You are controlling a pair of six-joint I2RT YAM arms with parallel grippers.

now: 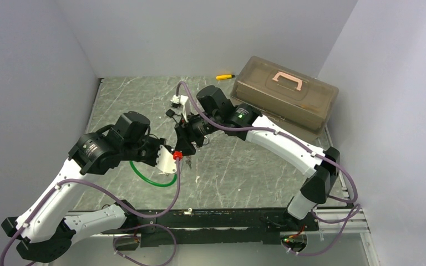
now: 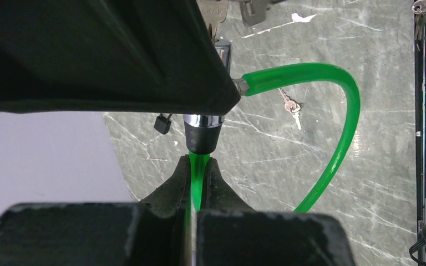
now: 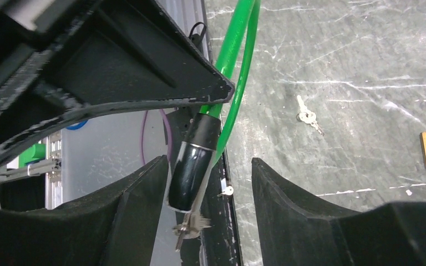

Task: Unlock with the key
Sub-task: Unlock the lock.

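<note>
While the left hand (image 2: 198, 185) pinches it, glossy green cable (image 2: 345, 138) arcs.

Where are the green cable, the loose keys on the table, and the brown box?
green cable (image 2: 348, 133): left wrist view, outer bend of its loop.
loose keys (image 3: 306, 116): right wrist view, where the two join.
brown box (image 1: 310, 100): top view, lid beside the handle.

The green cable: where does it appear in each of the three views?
Top external: green cable forms a small loop left of centre.
Left wrist: the cable arcs across the right half.
Right wrist: the cable runs down from top centre.
Shared landmark: black lock cylinder, seen in both wrist views only.
</note>
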